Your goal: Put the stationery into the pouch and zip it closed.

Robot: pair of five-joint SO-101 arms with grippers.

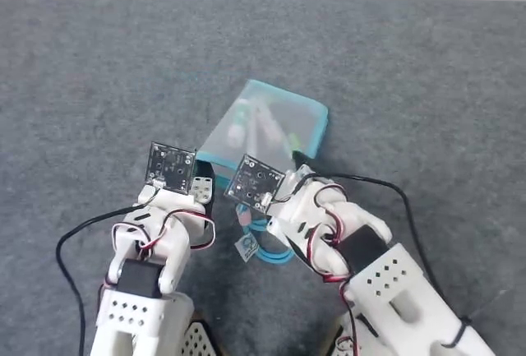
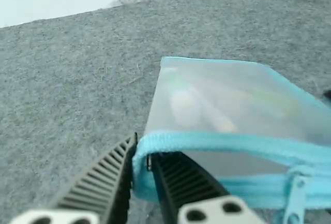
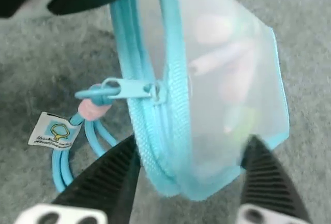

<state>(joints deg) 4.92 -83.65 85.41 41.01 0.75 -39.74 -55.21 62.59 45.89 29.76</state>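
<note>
I am clenching my left end effector (image 2: 142,154) on the zipper edge of the pouch (image 2: 222,100); my right end effector (image 3: 192,149) is hanging released, straddling the pouch's other end.

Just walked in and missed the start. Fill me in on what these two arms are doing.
Two arms are working on a translucent blue pouch on the grey table. The left gripper is pinched on the pouch's zipper edge at one end. The right gripper is open and straddles the pouch, near the zipper pull. The stationery lies inside, visible through the wall. How far the zip is closed is unclear.
</note>
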